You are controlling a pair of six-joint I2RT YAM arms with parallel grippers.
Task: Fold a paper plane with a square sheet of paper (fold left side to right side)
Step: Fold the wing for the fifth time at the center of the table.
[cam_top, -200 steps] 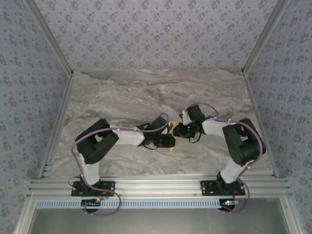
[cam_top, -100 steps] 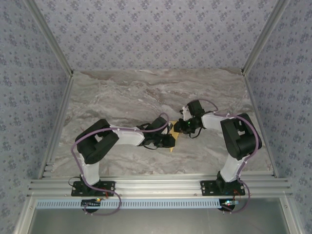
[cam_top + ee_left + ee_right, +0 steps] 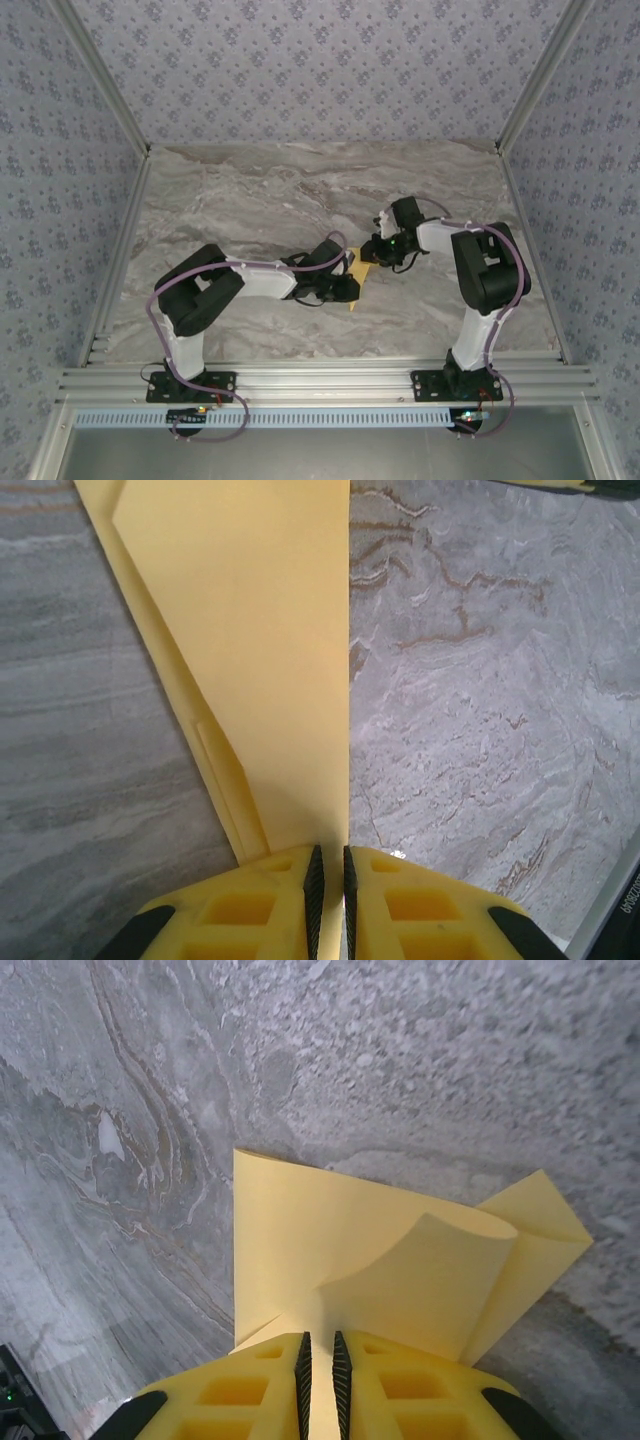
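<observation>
The table (image 3: 250,190) is a flat slab with a grey and brown marble pattern, bordered by metal rails (image 3: 320,380) along its near edge and sides. A little right of its middle, in the near half, lies a piece of yellow paper (image 3: 360,278), folded into a narrow tapering shape with one long straight edge and layered, slanting edges on the other side. Most of it lies flat against the marbled surface, while at one end a flap curls up off the layers beneath and a pointed corner sticks out sideways.
</observation>
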